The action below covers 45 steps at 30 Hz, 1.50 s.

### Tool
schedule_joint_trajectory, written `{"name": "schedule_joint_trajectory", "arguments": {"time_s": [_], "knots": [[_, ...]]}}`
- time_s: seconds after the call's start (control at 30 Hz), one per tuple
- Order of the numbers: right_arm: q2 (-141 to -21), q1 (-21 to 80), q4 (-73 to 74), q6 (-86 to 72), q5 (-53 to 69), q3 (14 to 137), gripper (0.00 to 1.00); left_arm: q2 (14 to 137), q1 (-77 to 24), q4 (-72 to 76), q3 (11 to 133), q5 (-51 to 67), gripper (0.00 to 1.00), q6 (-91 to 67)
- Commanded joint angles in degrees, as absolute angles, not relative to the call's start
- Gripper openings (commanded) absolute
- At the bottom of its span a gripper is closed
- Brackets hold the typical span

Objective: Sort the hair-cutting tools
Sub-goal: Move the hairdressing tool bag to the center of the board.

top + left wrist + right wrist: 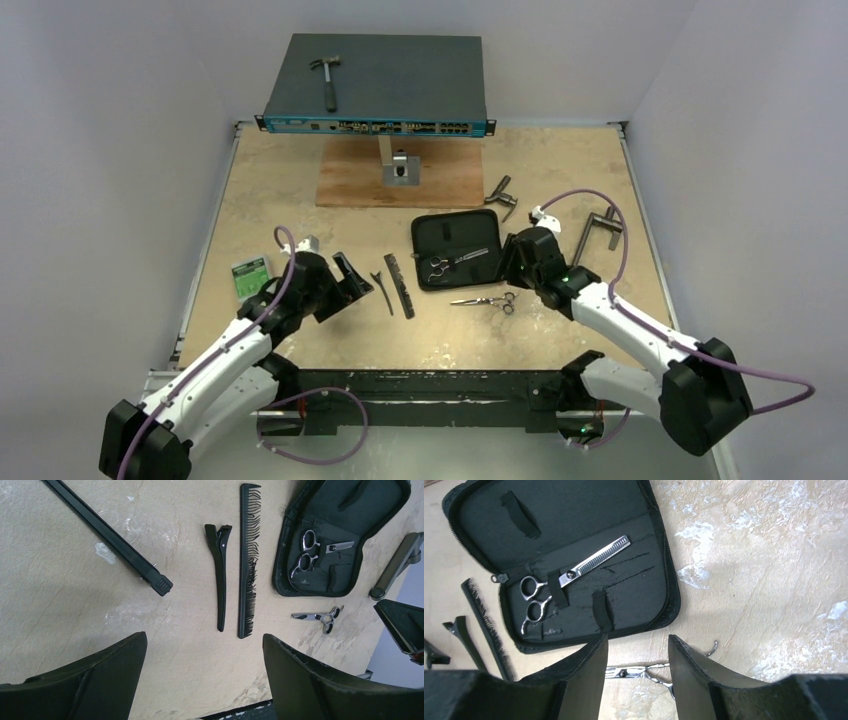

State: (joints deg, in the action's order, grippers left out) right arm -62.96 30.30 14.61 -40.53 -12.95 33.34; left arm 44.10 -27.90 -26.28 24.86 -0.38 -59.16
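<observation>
– Loose scissors (490, 300) first. Where do they lie?

– On the bare bench, right of middle and toward the near edge, just on the near side of the open black case (440, 228). The second pair (569, 577) is strapped inside that case.

– How would they handle?

– My guess is light, stiff steel, smooth enough to slip, and lying so flat that there is little to get under. I would pinch across the shanks near the pivot, clear of the tips and the rings.

– Which way do they run?

– The long axis is roughly parallel to the near edge, with the rings toward the right edge and the blade tips toward the left.

– And the fingers?

– The right gripper (638, 680) is spread and empty, straddling the loose pair from above in its wrist view. It is not touching them. The left gripper (205, 675) gapes wide and holds nothing.

– What about the rest?

– The comb (248, 565) and clip (220, 575) lie side by side left of the case, their lengths running near edge to far edge.
</observation>
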Motion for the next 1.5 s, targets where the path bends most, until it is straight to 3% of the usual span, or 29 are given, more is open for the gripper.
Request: {"name": "schedule_joint_trajectory", "arguments": {"time_s": [0.0,0.23,0.33,0.47,1.0,1.47], "knots": [[-59.57,30.59,16.27,-40.82,-10.8,31.89,0.47,44.83,-28.25,-21.38,24.96,2.86,0.86,-57.73],[-62.64,37.66,16.98,-41.35,-12.54,31.37,0.47,47.01,-29.63,-20.35,24.64,3.21,0.85,-57.84],[-63.82,40.4,18.02,-41.36,-14.42,32.53,0.56,46.75,-29.67,-20.07,23.86,3.25,0.85,-57.95],[-65.52,43.8,18.16,-41.3,-16.02,33.37,0.59,46.54,-29.72,-19.86,23.01,3.34,0.85,-58.23],[-69.78,49.26,13.39,-41.7,-19.75,37.21,0.55,47.72,-29.77,-23.45,24.7,-1.5,0.81,-60.92],[-64.93,49.16,9.27,-42.38,-20.1,35.15,0.52,65.82,-30.25,-29.3,43.86,-10.29,0.57,-58.78]]}}
